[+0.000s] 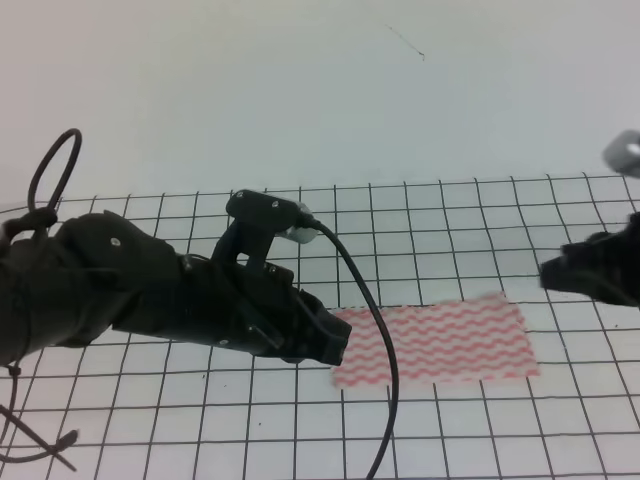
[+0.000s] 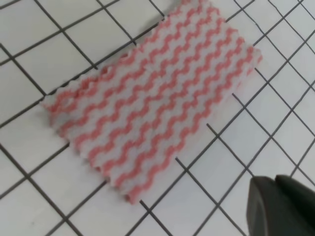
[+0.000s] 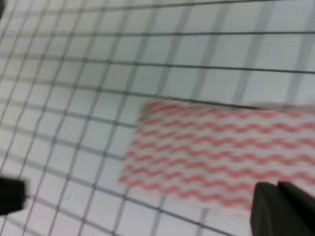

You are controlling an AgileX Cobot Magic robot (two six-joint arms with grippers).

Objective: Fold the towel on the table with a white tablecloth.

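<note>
One towel flat on gridded tablecloth, two arms beside it, jaws' state unclear

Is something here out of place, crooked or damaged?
Nothing stands out. The towel lies flat on the tablecloth, only slightly slanted against the grid lines, with no tear or stain visible. Neither hand touches it.

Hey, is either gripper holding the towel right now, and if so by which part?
Nothing is held. The towel lies flat on the tablecloth, free of both grippers.
</note>
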